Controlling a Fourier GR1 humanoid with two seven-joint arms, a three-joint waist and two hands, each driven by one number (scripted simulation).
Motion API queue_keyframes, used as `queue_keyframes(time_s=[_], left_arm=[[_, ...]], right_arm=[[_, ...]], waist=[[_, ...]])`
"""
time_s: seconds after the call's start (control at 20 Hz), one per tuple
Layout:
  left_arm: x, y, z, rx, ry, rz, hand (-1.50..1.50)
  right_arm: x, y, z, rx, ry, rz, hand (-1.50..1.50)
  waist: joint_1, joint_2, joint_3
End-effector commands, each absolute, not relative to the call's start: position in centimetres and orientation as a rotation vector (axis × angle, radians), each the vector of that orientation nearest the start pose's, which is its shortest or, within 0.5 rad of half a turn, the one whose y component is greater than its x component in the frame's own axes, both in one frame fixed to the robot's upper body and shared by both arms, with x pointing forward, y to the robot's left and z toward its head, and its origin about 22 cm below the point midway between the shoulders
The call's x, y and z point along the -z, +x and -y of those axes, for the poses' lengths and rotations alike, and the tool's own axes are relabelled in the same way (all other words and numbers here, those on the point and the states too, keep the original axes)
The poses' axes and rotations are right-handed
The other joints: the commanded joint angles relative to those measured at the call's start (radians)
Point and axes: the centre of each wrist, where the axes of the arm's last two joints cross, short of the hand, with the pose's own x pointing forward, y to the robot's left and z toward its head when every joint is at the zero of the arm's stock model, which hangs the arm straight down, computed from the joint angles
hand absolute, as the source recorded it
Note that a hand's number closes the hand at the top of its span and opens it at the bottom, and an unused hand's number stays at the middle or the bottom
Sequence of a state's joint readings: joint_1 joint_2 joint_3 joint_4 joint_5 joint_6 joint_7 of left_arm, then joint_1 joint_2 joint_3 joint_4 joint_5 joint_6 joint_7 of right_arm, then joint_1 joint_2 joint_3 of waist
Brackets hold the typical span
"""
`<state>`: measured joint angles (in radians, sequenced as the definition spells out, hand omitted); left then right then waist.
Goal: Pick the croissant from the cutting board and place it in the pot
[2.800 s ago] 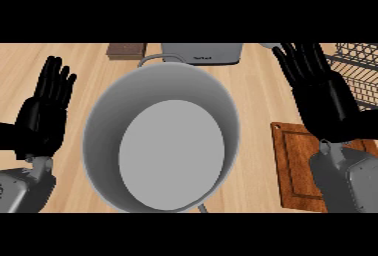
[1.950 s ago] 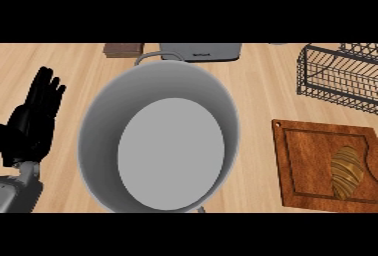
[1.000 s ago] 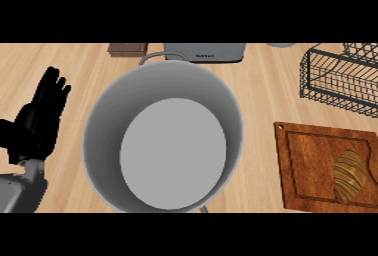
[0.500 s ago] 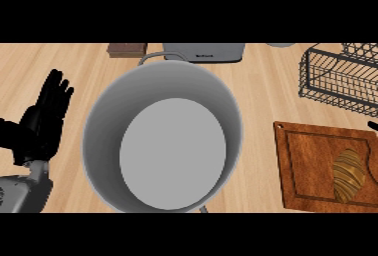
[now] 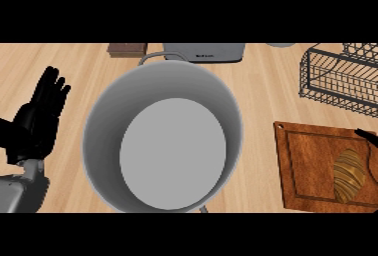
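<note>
Topping the wooden board (image 5: pixel 306 165) sits a ridged croissant (image 5: pixel 349 174).

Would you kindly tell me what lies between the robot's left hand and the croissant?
In the head view, the large grey pot fills most of that stretch; right of it come a strip of bare counter and the cutting board's wood.

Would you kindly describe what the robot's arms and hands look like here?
The left hand is black and slim-fingered, on a smooth light grey forearm. No cables or markings show. Of the right hand only a small black tip shows at the view's right edge.
</note>
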<state>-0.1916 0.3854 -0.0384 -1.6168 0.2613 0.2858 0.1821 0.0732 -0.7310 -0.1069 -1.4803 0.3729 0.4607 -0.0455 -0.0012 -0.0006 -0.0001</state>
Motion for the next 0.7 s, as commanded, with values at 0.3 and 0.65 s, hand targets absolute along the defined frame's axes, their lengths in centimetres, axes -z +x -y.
queue_keyframes(time_s=[0.3, 0.65], left_arm=[[-9.3, 28.5, -29.3, -0.064, 0.202, 1.605, 0.0], [-8.7, 28.1, -27.6, -0.068, 0.183, 1.61, 0.0]], right_arm=[[-4.6, 21.7, 41.4, -1.007, -0.533, 1.049, -1.5], [-2.9, 24.6, 41.6, -1.009, -0.584, 0.989, -1.5]], waist=[[-0.002, 0.0, 0.0], [0.003, 0.001, 0.0]])
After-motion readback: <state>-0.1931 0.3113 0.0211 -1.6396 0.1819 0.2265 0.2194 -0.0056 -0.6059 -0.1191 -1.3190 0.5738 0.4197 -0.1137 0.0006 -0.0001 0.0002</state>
